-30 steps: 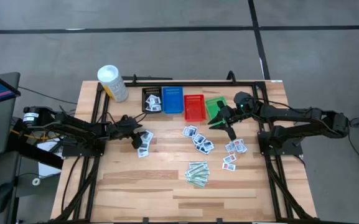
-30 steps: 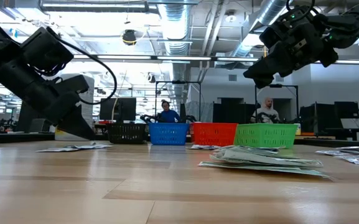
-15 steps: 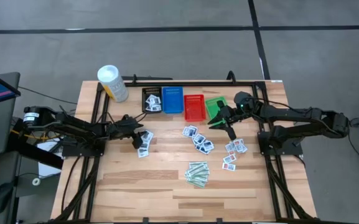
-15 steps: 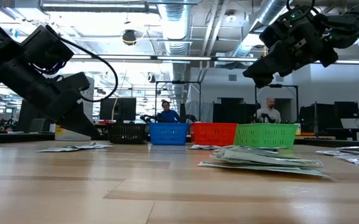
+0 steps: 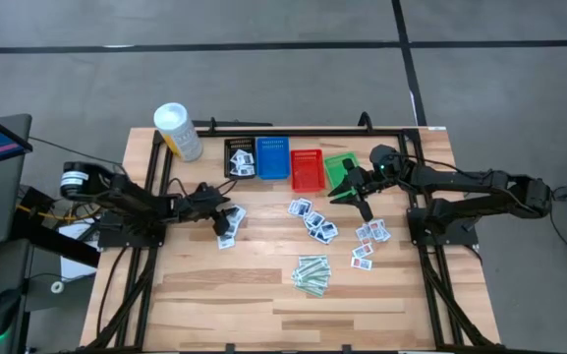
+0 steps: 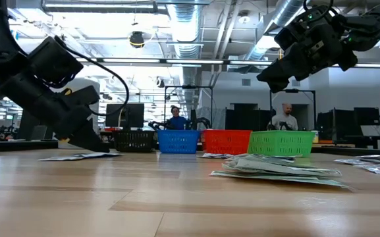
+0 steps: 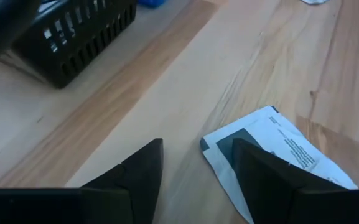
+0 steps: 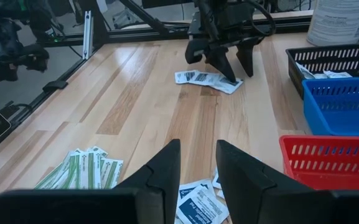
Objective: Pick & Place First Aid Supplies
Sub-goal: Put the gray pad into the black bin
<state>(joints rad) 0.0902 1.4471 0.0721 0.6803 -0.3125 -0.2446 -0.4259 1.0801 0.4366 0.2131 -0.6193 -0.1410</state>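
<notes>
White packets (image 5: 226,226) with dark print too small to read lie on the table (image 5: 263,295) at about six o'clock from the black basket (image 5: 240,157). The left claw (image 5: 226,209) is closing, half open and empty just over them, one finger on a packet's edge. The right claw (image 5: 347,192), partly open, holding nothing, hovers at six o'clock from the green basket (image 5: 339,167)

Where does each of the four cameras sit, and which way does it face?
High view: overhead, straight down on the table; both arms show.
Low view: table-top height, facing the baskets and room; both arms descend from above.
Left wrist: behind the open left pincer, facing a white packet and the black basket.
Right wrist: behind the right pincer, facing the left arm.
Shared: high and right wrist views both show the green strips.
</notes>
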